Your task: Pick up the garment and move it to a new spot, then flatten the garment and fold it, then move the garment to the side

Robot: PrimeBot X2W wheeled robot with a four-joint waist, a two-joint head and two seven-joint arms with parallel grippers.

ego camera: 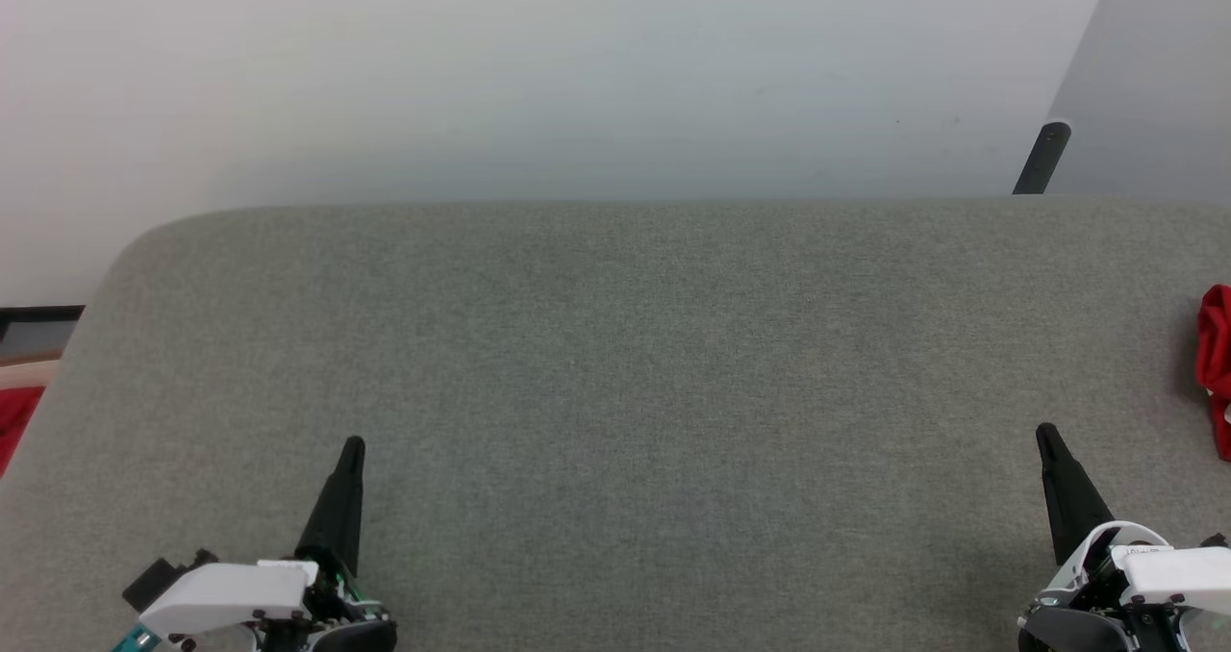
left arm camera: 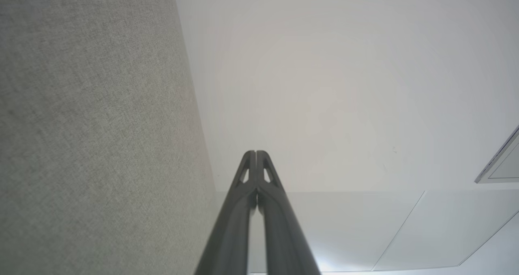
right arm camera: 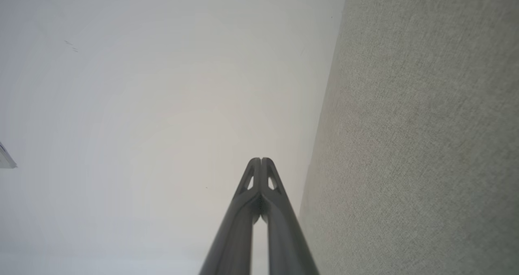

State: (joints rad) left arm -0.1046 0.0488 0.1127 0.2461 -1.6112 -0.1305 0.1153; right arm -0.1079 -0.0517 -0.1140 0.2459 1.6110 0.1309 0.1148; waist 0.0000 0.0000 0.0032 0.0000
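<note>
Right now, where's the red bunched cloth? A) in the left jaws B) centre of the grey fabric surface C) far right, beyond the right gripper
C: the red bunched cloth lies on the grey fabric surface at the head view's right edge, outboard of the right gripper.

The left pincer (ego camera: 352, 448) sits over the near part of the grey table (ego camera: 615, 344), toward its left side. Its two dark fingers (left arm camera: 243, 210) are pressed together into a single spike that points toward the table's far edge, tilted slightly right. The left wrist (ego camera: 226, 596), white-cased, lies behind it at the table's near edge. The right pincer (ego camera: 1046, 437) sits over the near part toward the table's right side. It is likewise closed tip to tip with nothing between and leans slightly left, with the white right wrist (ego camera: 1168, 567) behind it.
</note>
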